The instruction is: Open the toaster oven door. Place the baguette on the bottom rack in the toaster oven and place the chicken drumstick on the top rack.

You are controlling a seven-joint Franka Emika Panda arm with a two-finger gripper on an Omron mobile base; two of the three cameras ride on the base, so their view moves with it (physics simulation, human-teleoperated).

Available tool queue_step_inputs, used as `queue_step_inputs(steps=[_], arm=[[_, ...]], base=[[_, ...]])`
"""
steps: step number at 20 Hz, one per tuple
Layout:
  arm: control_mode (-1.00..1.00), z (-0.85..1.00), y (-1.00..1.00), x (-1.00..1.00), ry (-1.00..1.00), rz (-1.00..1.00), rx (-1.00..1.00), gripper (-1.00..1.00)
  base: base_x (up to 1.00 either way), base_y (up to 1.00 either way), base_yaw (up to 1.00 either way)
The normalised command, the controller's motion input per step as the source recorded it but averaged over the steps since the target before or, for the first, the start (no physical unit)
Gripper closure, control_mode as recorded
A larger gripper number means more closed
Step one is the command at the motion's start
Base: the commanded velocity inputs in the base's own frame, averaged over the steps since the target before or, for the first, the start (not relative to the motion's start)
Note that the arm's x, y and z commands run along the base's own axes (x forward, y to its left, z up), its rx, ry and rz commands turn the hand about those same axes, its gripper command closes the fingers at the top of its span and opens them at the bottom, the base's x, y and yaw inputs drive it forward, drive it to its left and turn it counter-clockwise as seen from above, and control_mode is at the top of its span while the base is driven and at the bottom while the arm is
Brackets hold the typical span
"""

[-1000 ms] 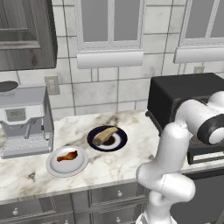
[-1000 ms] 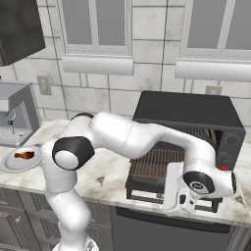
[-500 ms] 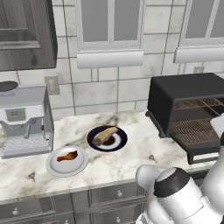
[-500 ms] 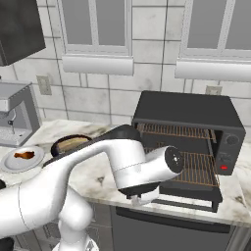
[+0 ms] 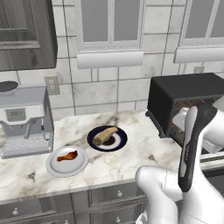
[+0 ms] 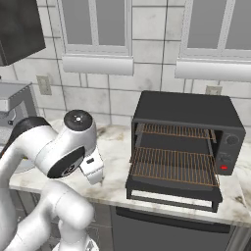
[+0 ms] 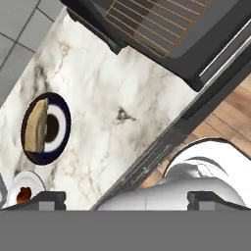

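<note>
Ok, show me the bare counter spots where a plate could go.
The widest bare marble lies between the dark plate holding the baguette and the toaster oven. A narrower strip runs along the counter's front edge, before both plates. It is crowded at the left, where the white plate with the drumstick sits close to the coffee machine.

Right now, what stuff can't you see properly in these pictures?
- Toaster oven: in the left base view the arm covers its open front, so the racks barely show.
- Chicken drumstick: in the hand view it sits at the bottom edge, too small to make out.
- Baguette on its dark plate: the right base view has the arm in front of that counter area.
</note>
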Motion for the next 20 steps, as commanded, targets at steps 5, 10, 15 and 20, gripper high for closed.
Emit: queue_step_inputs(steps=[5,10,15,20], arm=[[-1.0,0.6,1.0,0.36,0.0,0.06,-0.18,-1.0],[-1.0,0.1,0.81,0.85,0.04,0.0,-0.12,-1.0],[-1.0,-0.43,0.26,0.94,0.18,0.0,0.01,-1.0],[-1.0,-0.72,0.14,0.8,0.19,-0.13,0.03,-1.0]], base=[[0.0,0.0,0.0],[0.0,0.0,0.0],[0.0,0.0,0.0],[0.0,0.0,0.0]])
